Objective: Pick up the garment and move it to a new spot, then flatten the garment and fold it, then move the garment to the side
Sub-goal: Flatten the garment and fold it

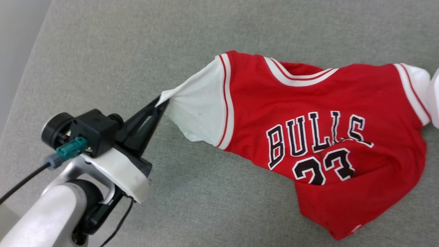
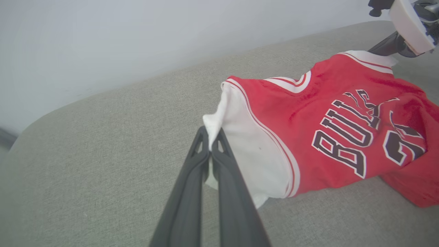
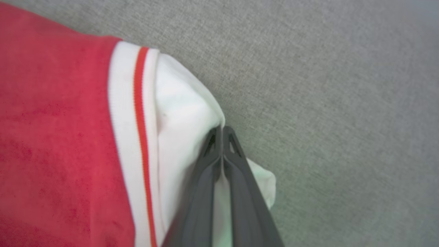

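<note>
Judging from the head view, the garment [image 1: 308, 120] lies rumpled on the grey cushion [image 1: 137, 41], hem bunched toward 5 o'clock. The left gripper [image 1: 161, 103] pinches its white sleeve [image 1: 199, 99] at 9 o'clock. Left wrist view: fingers clamped on that cuff, the right gripper [image 2: 386, 48] at 1 o'clock. Right wrist view: the right gripper is closed on the other sleeve [image 3: 181, 113]. Flattening looks barely begun; folding and moving aside remain.

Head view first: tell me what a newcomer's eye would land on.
The red jersey with black BULLS lettering sprawls across the right of the grey fabric surface. The left gripper pinches the tip of one white sleeve at centre-left. In the right wrist view, the right gripper is shut on the other sleeve.
</note>
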Robot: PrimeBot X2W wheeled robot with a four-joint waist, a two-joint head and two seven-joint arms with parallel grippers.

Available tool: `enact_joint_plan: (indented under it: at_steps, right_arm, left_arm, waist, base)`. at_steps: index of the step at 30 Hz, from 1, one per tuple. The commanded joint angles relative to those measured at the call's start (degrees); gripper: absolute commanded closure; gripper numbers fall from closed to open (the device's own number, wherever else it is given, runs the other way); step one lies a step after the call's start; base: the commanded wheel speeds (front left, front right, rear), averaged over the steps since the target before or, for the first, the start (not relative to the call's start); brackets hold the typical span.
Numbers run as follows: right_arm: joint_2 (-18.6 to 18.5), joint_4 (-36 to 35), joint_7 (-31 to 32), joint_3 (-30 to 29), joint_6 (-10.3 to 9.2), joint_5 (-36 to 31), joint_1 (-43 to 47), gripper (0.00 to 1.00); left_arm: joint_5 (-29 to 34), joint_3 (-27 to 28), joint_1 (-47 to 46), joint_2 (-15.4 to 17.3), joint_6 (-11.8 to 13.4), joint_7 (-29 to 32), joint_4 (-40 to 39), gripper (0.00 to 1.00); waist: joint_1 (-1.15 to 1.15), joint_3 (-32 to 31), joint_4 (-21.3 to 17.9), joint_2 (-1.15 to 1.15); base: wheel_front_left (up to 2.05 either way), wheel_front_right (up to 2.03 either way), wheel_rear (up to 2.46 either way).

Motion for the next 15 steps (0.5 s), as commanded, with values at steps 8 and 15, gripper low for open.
enact_joint_plan:
  at_steps: [8, 15]
  right_arm:
    - [-1.43, -3.63, -11.23, 1.83, 0.06, 1.42, 0.86, 1.00]
    - [-3.23, -7.80, -16.40, 1.69, 0.06, 2.19, 2.37, 1.00]
  left_arm:
    - [-0.32, 4.58, 2.95, 3.03, 2.83, -2.80, 0.53, 1.00]
    - [-1.36, 9.11, 6.14, 6.21, 5.33, -3.60, -1.18, 1.00]
  waist:
    - [0.00, -9.64, -6.12, 0.00]
    - [0.00, -15.63, -10.01, 0.00]
  base:
    - [0.00, 0.00, 0.00]
    - [0.00, 0.00, 0.00]
